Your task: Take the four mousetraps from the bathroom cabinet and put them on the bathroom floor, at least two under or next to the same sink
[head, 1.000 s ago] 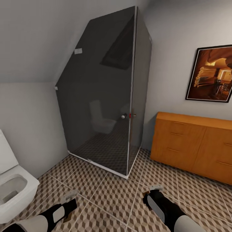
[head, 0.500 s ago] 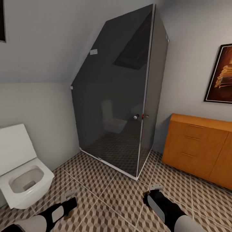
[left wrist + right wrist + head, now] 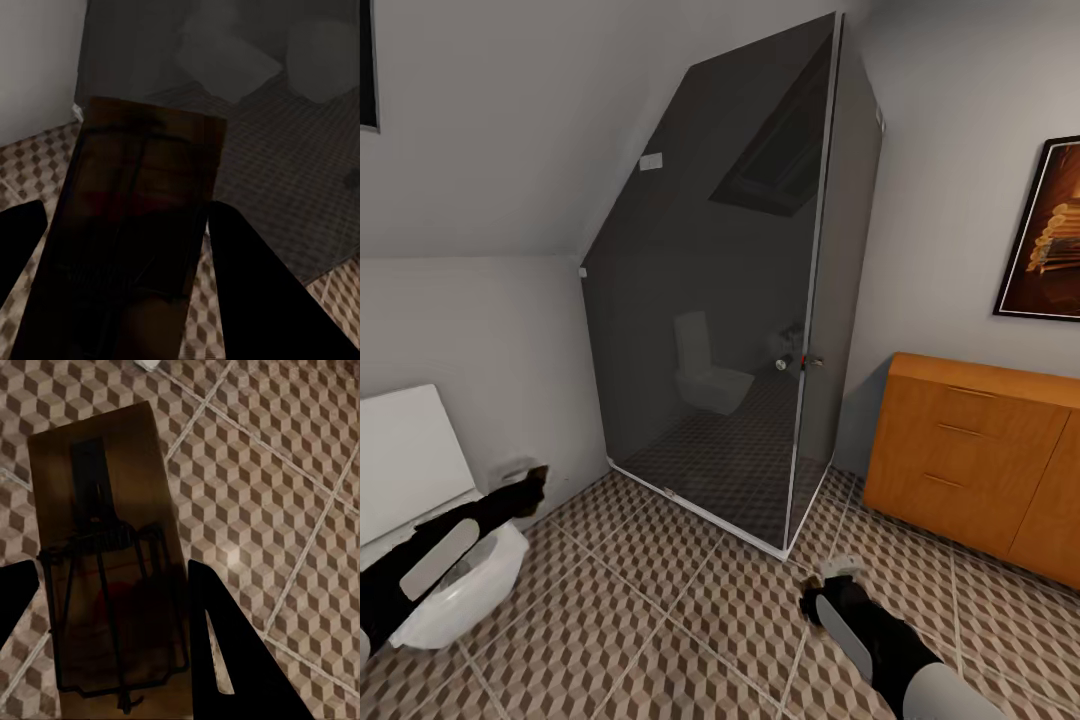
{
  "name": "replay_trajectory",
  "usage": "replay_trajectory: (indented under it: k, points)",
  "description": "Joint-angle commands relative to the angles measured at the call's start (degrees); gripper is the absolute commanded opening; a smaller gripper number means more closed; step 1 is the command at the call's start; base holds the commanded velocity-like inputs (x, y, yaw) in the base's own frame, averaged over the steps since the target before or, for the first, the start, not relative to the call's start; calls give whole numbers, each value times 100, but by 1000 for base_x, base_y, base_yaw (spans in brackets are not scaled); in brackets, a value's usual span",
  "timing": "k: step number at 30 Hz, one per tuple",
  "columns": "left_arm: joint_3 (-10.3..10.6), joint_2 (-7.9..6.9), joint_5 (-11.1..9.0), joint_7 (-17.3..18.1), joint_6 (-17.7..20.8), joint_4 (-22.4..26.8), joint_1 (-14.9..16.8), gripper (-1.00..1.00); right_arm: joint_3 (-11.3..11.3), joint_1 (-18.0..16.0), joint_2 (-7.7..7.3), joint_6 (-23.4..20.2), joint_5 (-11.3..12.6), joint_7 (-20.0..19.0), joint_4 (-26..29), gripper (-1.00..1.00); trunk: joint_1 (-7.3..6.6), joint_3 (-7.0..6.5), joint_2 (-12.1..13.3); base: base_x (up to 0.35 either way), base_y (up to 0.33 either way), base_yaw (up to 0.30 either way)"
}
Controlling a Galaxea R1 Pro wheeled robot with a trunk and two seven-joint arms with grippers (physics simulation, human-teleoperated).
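One mousetrap (image 3: 146,187), a tan board with dark wire, sits clamped between the fingers of my left gripper (image 3: 530,487), which is raised over the toilet at the left. My right gripper (image 3: 828,580) hangs low above the bathroom floor (image 3: 690,620) and is shut on a second mousetrap (image 3: 105,547), whose wire frame and red spot face the camera. The orange-brown cabinet (image 3: 975,450) stands against the right wall, its drawers closed. The bathroom sink is out of view.
A dark glass shower enclosure (image 3: 740,330) fills the corner ahead. A white toilet (image 3: 430,540) with its lid up stands at the left under my left arm. A framed picture (image 3: 1050,240) hangs above the cabinet. Open tiles lie between shower and cabinet.
The view first panned left, bringing the toilet in. Since then my left arm has lifted from near the floor to above the toilet bowl. The right arm has barely moved.
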State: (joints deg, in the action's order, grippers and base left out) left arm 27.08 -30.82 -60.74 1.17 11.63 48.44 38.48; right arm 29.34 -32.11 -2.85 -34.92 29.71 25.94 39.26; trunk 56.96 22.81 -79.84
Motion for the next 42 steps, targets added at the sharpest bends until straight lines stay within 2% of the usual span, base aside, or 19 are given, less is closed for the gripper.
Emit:
replay_trajectory:
  k: [1,3,6,9,11,13,14,16,21,24,29,31,32,34,35,36,39,40,42]
  points:
    - [-101,-168,-45,-38,54,203,1,-100,39,-6,-14,-18,63,58,75,-100,1,9,-3,0,0,0]
    - [-233,-497,-42,-79,98,426,1,-100,39,-6,-19,-21,62,61,147,-100,1,9,-3,0,0,0]
    - [-302,-793,-43,-99,103,564,1,-100,43,-6,-21,-23,62,77,180,-100,1,9,-3,0,0,0]
    - [-324,-961,-19,-108,100,728,1,-100,43,-6,-17,-23,61,84,191,-100,1,9,-3,0,0,86]
    - [-330,-1023,1,-133,102,872,1,-100,45,-6,-18,-24,61,86,194,-100,1,9,-3,0,0,214]
    - [-334,-1108,17,-352,102,1061,1,-100,45,-6,-21,-24,61,86,196,-100,1,9,-3,0,0,258]
    - [-331,-1182,20,-618,98,1194,1,-100,46,-6,-22,-24,61,89,196,-100,1,9,-3,0,0,272]
    - [-329,-1248,18,-779,81,1237,-4,-100,44,-6,-25,-24,61,92,196,-100,1,9,-3,0,0,275]
    - [-327,-1472,-44,-941,53,1139,-15,-100,38,-6,-30,-17,61,95,196,-100,1,9,-3,0,0,278]
    - [-323,-1502,-70,-956,41,891,-16,-100,37,-6,-31,-16,61,95,196,-100,1,9,-3,0,0,279]
    - [-301,-1393,-85,-945,-300,95,-16,-100,21,-6,-31,-15,61,90,196,-100,1,9,-3,0,0,279]
    - [-291,-1267,-82,-932,-490,-324,-16,-100,10,-6,-31,-19,61,88,196,-100,1,9,-3,0,0,279]
    - [-288,-1160,-67,-925,-547,-564,-16,-100,5,-6,-31,-21,61,87,196,-100,1,9,-3,0,0,279]
    - [-279,-681,15,-892,-660,-1558,-16,-100,-4,-6,-32,-23,65,87,196,-100,1,9,-3,0,0,279]
    - [-278,-591,45,-869,-695,-1767,-16,-100,-4,-6,-34,-23,64,87,196,-100,1,9,-3,0,0,279]
    - [-277,-429,107,-772,-802,-2180,-16,-100,-5,-6,-34,-23,66,87,196,-100,1,9,-3,0,0,279]
    - [-274,-94,277,-47,-1377,-3223,-16,-100,-6,-6,-34,-23,69,86,196,-100,1,9,-3,0,0,279]
    - [-275,132,320,552,-1852,-3922,-16,-100,-7,-6,-32,-23,70,86,196,-100,1,9,-3,0,0,279]
    - [-278,314,334,755,-2042,-4326,-16,-100,-7,-6,-32,-24,70,86,196,-100,1,9,-3,0,0,279]
